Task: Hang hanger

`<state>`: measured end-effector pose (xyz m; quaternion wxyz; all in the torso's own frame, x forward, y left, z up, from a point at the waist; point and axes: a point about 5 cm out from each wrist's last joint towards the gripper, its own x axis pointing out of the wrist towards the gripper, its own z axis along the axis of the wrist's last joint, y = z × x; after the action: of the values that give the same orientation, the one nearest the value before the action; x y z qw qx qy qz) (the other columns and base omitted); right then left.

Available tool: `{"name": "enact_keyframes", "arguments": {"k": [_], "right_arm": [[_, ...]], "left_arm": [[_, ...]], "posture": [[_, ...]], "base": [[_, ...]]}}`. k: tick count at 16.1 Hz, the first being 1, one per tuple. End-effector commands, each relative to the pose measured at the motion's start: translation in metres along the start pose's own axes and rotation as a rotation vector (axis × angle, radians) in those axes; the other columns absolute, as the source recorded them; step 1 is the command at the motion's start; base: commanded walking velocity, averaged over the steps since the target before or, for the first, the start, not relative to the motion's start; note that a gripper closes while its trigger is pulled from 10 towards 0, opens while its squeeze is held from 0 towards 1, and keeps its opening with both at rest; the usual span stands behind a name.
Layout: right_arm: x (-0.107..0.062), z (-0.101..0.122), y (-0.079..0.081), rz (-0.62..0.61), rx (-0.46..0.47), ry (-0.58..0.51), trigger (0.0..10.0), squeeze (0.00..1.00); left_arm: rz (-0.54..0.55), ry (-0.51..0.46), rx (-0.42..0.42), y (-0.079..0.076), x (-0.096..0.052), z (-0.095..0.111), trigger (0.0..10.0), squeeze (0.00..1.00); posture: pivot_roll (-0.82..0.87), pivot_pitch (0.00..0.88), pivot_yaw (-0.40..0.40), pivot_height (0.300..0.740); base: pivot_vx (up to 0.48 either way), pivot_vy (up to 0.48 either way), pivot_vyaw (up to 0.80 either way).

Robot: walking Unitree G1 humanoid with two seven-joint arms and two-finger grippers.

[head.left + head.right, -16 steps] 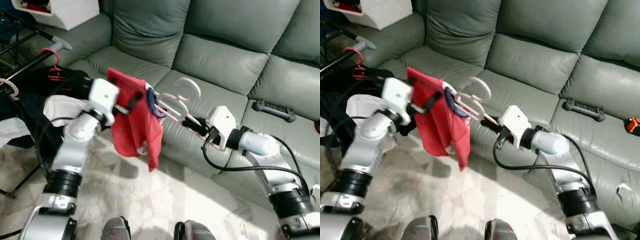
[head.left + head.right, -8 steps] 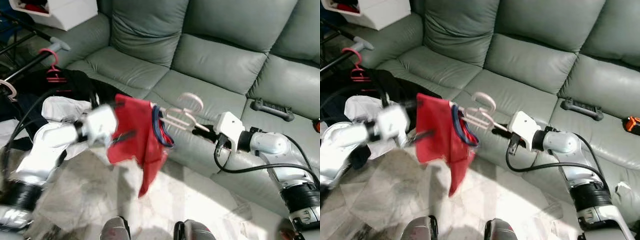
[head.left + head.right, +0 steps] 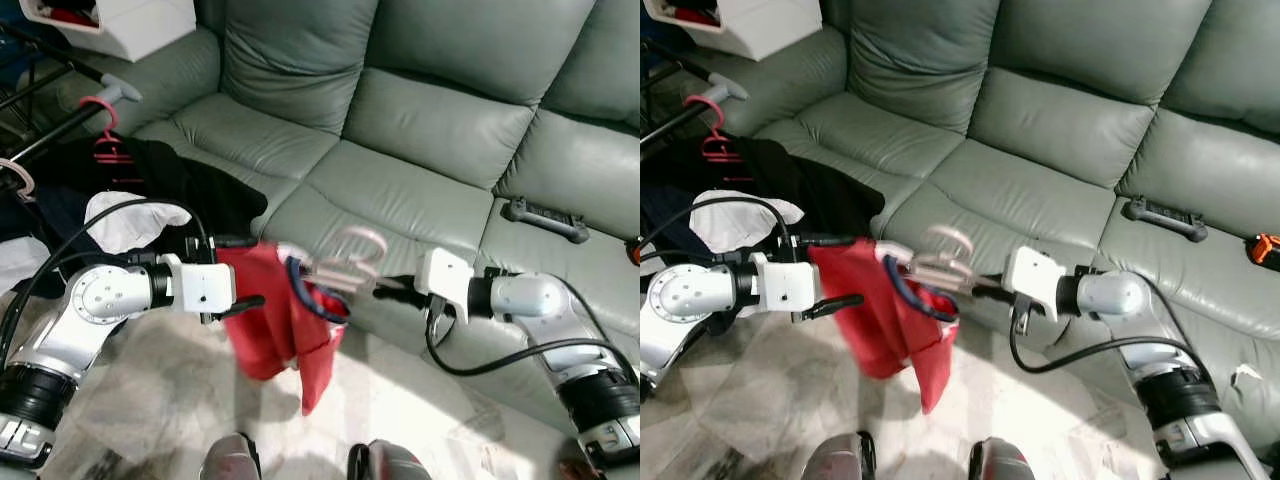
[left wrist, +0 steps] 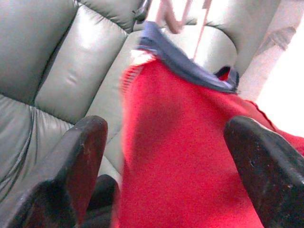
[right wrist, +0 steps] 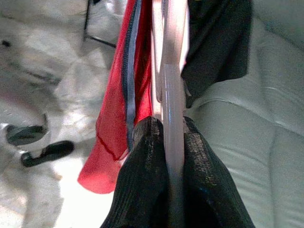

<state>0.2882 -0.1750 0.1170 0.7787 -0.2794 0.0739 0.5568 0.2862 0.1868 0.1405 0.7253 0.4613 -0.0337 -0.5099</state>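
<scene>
I am judging the main risk here to be the red shirt slipping off the pale pink hanger before I ever get it to the clothes rack. The garment is hanging bunched from the hanger end farthest from my right jaws, with its navy collar drooping below the arm, so one quick swing could be shaking it loose onto the floor. A second worry is the hanger itself: my right gripper is pinching it by one thin end, and the long lever of cloth may be twisting it between the fingers. The hook looks blurred in the head views, so I cannot tell how it is turned.

The right jaws are closed down narrow on the hanger, with the pink plastic running straight out from between the two black fingers and the shirt dangling beyond the tips, off to one side of them. The sofa is lying just past that.

My left gripper is standing wide, its two fingers spread well apart with the red cloth directly ahead between them. I cannot tell whether either pad is touching the fabric; nothing is being clamped there. The rack is sitting well away, behind the left gripper's wrist.
</scene>
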Motion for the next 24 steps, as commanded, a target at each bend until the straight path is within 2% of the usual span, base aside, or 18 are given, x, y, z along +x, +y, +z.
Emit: {"name": "enact_keyframes", "arguments": {"k": [1,4,5,6,7,11,24], "right_arm": [[0.001,0.005,0.004,0.052,-0.034,-0.015,10.0,0.00],[0.004,0.002,0.011,0.088,-0.048,-0.011,10.0,0.00],[0.006,0.003,0.012,0.086,-0.049,-0.014,10.0,0.00],[0.007,0.003,0.013,0.094,-0.060,-0.013,10.0,0.00],[0.007,0.004,0.014,0.099,-0.073,-0.009,10.0,0.00],[0.009,0.004,0.012,0.095,-0.087,-0.009,10.0,0.00],[0.018,0.005,0.017,0.115,-0.115,-0.012,10.0,0.00]], "left_arm": [[-0.029,0.007,0.017,-0.002,0.005,-0.002,10.0,0.00],[-0.035,0.032,0.019,0.001,0.007,-0.011,10.0,0.00],[-0.065,0.044,0.007,-0.002,0.007,-0.014,7.9,0.00],[-0.107,0.059,0.006,-0.008,0.007,-0.018,0.0,0.00],[-0.149,0.082,0.003,-0.013,0.007,-0.022,0.0,0.00],[-0.201,0.110,-0.006,-0.013,0.008,-0.029,0.0,0.00],[-0.278,0.133,-0.050,-0.009,0.010,-0.032,0.0,0.00]], "posture": [[-0.04,0.094,-0.012,0.740],[-0.04,0.095,-0.012,0.740],[-0.04,0.095,-0.012,0.740],[-0.04,0.095,-0.012,0.740],[-0.04,0.094,-0.011,0.740],[-0.04,0.094,-0.011,0.740],[-0.04,0.085,-0.014,0.740]], "base": [[0.000,0.000,0.00],[0.000,0.000,0.00],[0.000,0.000,0.00],[0.000,0.000,0.00],[0.000,0.000,0.00],[0.000,0.000,0.00],[0.000,0.000,0.00]]}}
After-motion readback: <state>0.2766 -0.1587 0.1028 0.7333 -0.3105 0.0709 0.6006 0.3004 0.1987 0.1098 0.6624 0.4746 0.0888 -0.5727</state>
